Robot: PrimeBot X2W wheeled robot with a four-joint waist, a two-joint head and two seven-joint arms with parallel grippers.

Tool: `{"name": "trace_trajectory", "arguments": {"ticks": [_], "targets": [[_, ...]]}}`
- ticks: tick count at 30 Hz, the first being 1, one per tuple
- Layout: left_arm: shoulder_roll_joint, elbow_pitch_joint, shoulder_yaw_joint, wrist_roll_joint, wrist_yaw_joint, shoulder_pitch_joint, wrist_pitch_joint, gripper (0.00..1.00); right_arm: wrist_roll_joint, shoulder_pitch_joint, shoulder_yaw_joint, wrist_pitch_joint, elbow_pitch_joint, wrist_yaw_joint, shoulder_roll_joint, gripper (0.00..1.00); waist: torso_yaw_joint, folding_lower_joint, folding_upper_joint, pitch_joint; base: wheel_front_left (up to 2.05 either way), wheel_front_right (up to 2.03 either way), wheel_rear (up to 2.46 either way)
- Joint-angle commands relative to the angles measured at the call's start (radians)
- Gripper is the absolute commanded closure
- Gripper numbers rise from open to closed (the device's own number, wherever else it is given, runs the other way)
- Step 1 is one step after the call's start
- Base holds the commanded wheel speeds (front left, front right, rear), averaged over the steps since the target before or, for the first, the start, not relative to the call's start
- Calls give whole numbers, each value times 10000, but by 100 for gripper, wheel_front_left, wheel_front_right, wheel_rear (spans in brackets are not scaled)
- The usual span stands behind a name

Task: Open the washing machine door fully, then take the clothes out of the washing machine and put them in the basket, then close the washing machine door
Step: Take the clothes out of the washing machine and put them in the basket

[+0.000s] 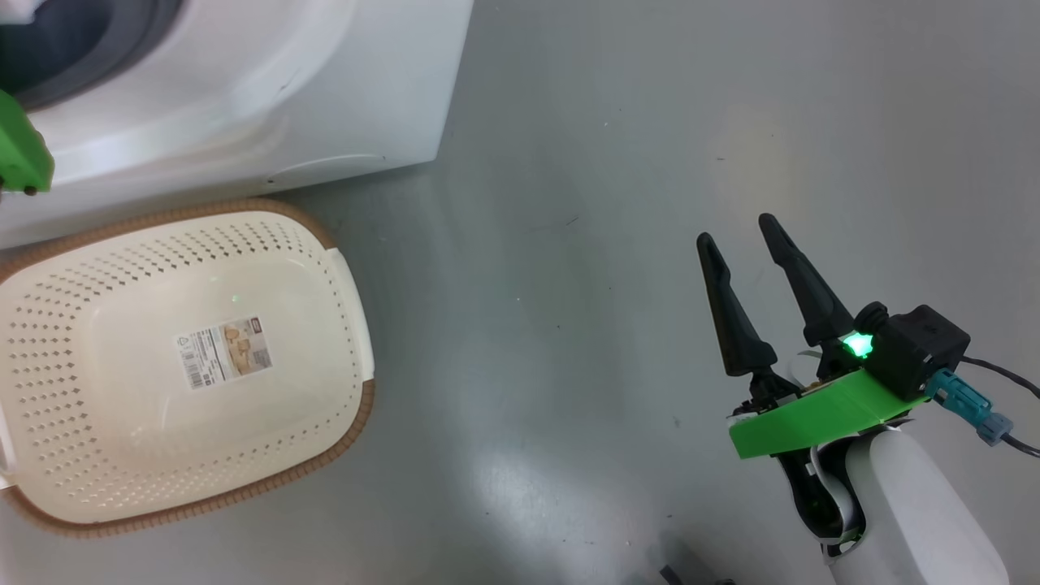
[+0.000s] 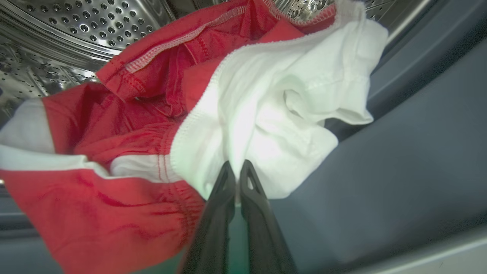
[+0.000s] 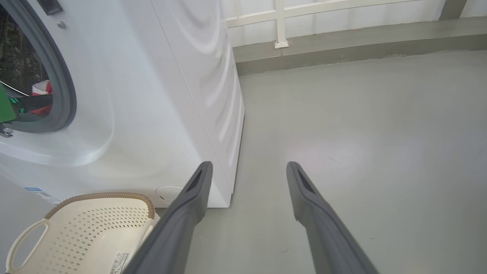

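In the left wrist view, my left gripper (image 2: pixel 237 167) is inside the steel drum (image 2: pixel 76 26), shut on a white fold of the clothes (image 2: pixel 125 125), a bunched red and white garment. The washing machine (image 1: pixel 268 97) stands at the upper left of the head view, and the arm's green mount (image 1: pixel 20 154) shows at its opening. Before it sits the cream basket (image 1: pixel 357 422), with only a paper sticker (image 1: pixel 223 351) inside. My right gripper (image 1: pixel 736 230) hangs open over the floor to the right, holding nothing. The washing machine door is out of view.
The grey rubber gasket (image 2: pixel 399 152) lies right of the clothes. The right wrist view shows the washing machine's side (image 3: pixel 213 95), the basket (image 3: pixel 95 228), bare grey floor (image 3: pixel 361 152), and a white rail (image 3: pixel 281 23) along the far wall.
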Motion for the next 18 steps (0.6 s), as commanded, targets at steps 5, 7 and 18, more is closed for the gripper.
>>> {"name": "trace_trajectory", "arguments": {"ticks": [5, 7, 18], "targets": [[429, -208, -120, -503, 6, -10, -443, 100, -97, 38, 102, -65, -199, 63, 30, 0, 94, -1, 0, -225, 0, 0, 0], [399, -305, -35, -749, 6, 83, -628, 100, -106, 55, 100, -65, -181, 63, 30, 0, 139, -1, 0, -350, 0, 0, 0], [284, -2423, 1801, -708, 220, 1335, -835, 100, -122, 241, 50, -65, -90, 63, -101, 0, 521, -1, 0, -1141, 0, 0, 0]]}}
